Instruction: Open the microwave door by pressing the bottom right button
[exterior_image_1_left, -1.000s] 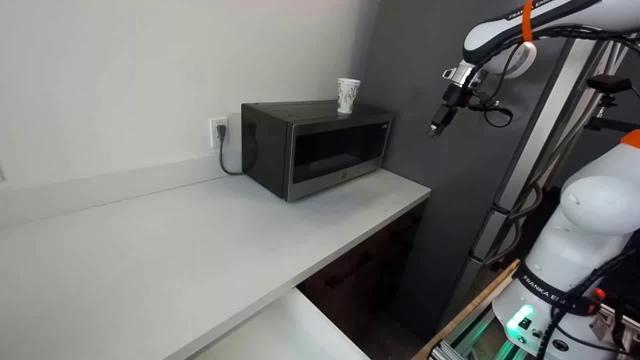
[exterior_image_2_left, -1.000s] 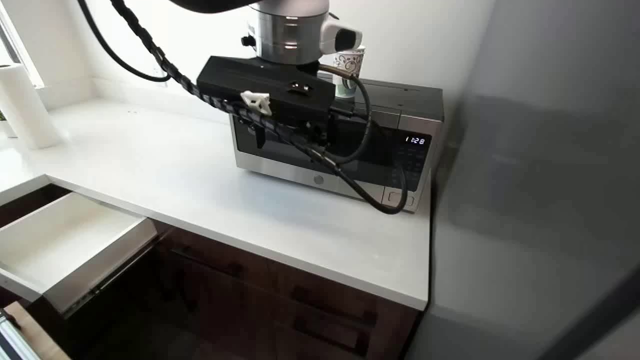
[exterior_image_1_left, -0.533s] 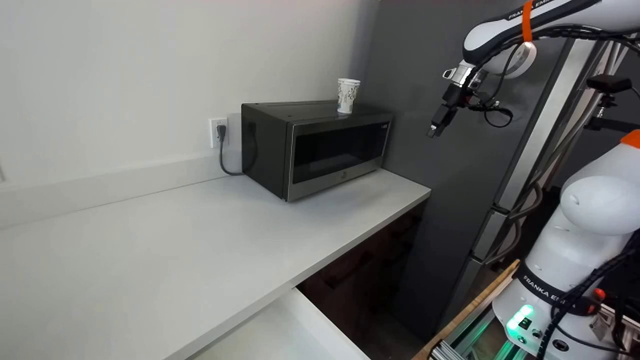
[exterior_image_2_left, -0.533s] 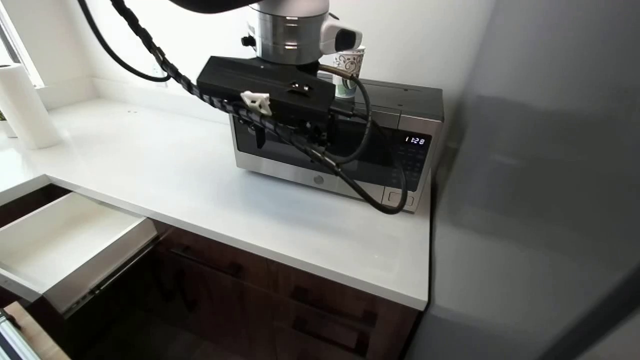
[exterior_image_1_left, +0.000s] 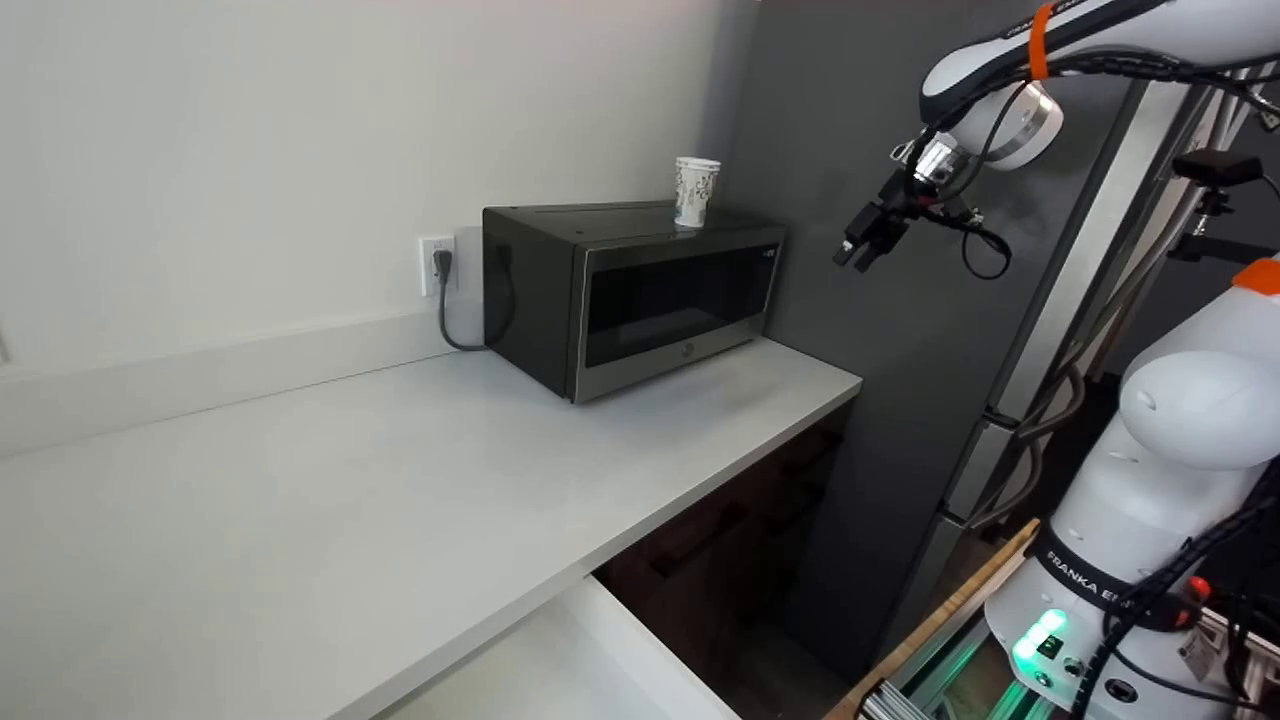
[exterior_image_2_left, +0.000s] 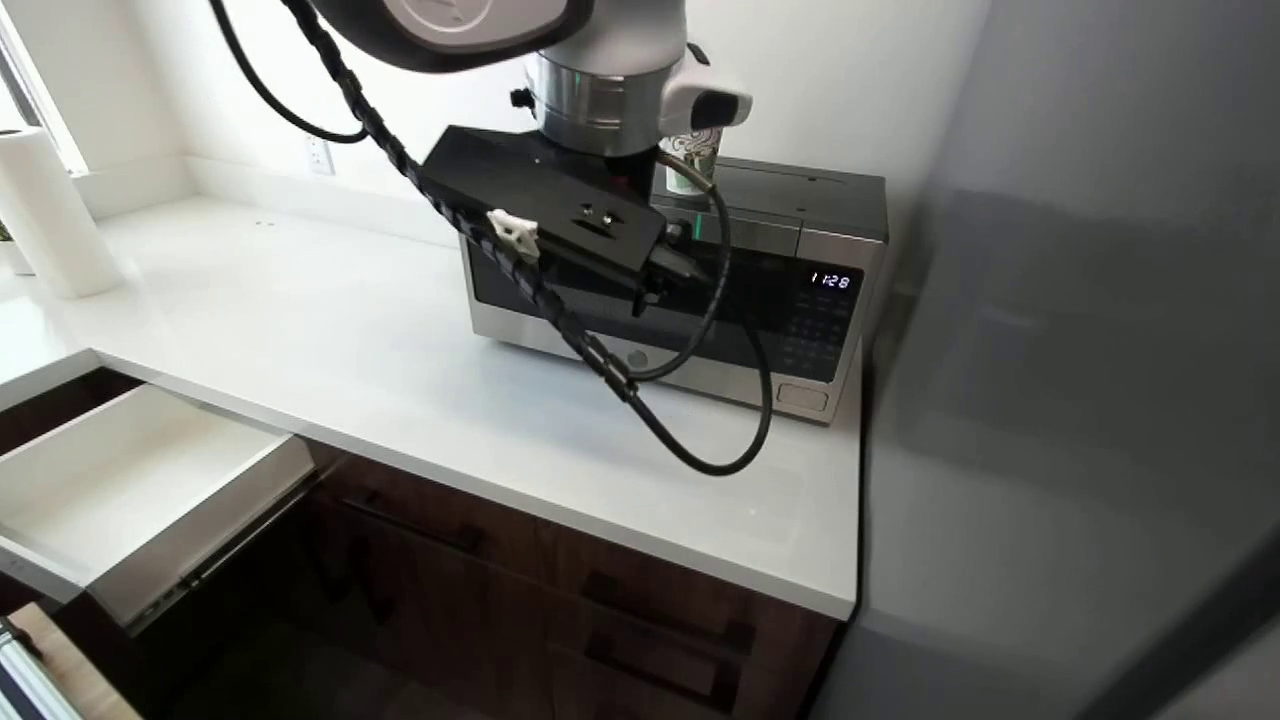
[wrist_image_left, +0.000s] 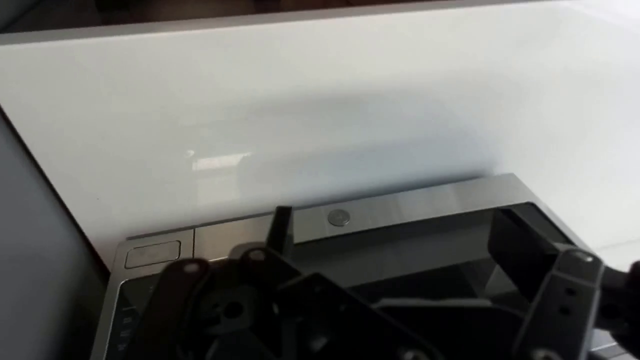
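The dark microwave (exterior_image_1_left: 535, 300) stands on the counter; it also shows in an exterior view (exterior_image_2_left: 815, 190) behind the arm. Its door (exterior_image_1_left: 690, 290) is shut, with a glossy black window, also in the wrist view (wrist_image_left: 400, 255). The rectangular button (exterior_image_2_left: 802, 397) is at the lower right of its face; in the wrist view the button (wrist_image_left: 152, 254) is at the left, as that picture stands upside down. My gripper (wrist_image_left: 392, 225) is open and empty, fingers wide apart. In an exterior view the gripper (exterior_image_1_left: 850, 255) hangs in front of the microwave, apart from it.
A patterned paper cup (exterior_image_1_left: 695, 190) stands on the microwave's top. A tall grey fridge (exterior_image_2_left: 1080, 400) is close beside the microwave's button side. An open white drawer (exterior_image_2_left: 150, 450) juts out below the counter (exterior_image_2_left: 500, 420). A paper towel roll (exterior_image_2_left: 55, 215) stands at the far end.
In the last half second my gripper has moved nearer the microwave's button side and turned, its fingers now showing apart. The cable no longer crosses the button. The microwave has not moved.
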